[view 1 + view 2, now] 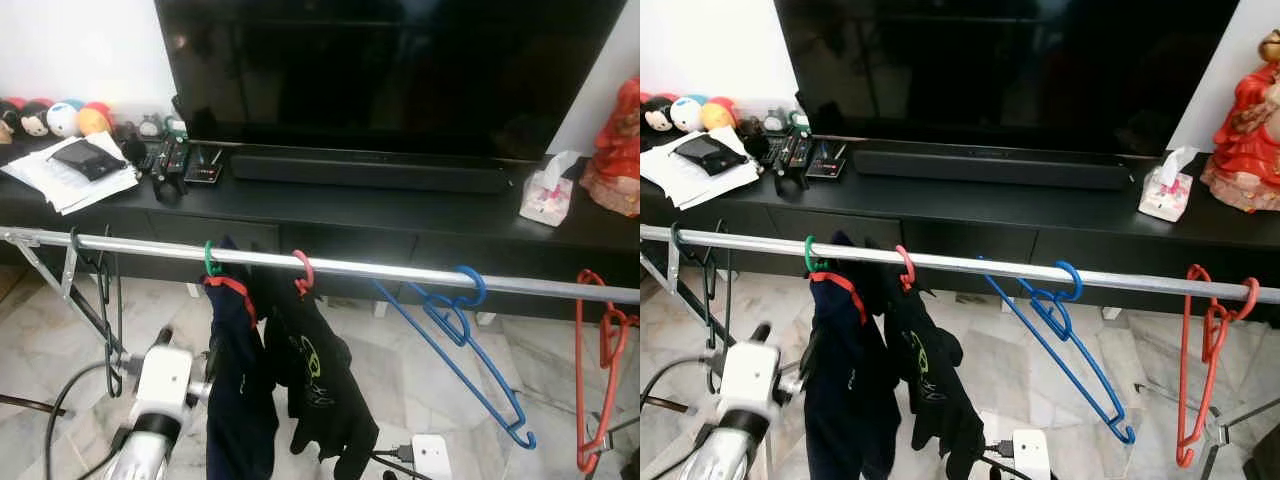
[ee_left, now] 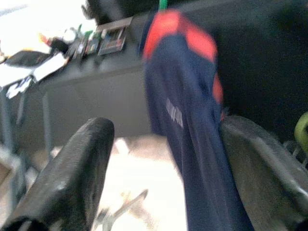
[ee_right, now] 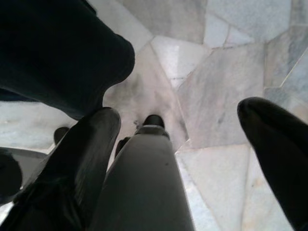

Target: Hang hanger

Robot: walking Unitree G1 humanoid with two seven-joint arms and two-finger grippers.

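Silver and white, my left arm (image 1: 160,400) rises low at my left, and my left gripper (image 2: 163,163) stands with its jaws spread wide, a navy garment (image 2: 192,144) with red shoulders hanging between the fingers (image 2: 72,168); whether they touch the cloth I cannot tell. My right gripper (image 3: 183,149) points down at the marble floor (image 3: 216,86), jaws wide apart and holding nothing.

Just beyond, a metal rail (image 1: 380,268) crosses before me. On it hang a dark wire hanger (image 1: 105,300), a green hanger (image 1: 210,260) carrying the navy garment, a red hanger (image 1: 303,270) carrying a black garment (image 1: 320,380), a bare blue hanger (image 1: 460,330), and a bare orange-red hanger (image 1: 595,370).

Behind stands a black TV console (image 1: 400,215) with a soundbar (image 1: 370,170), television (image 1: 390,70), tissue box (image 1: 547,195) and remotes (image 1: 170,160).
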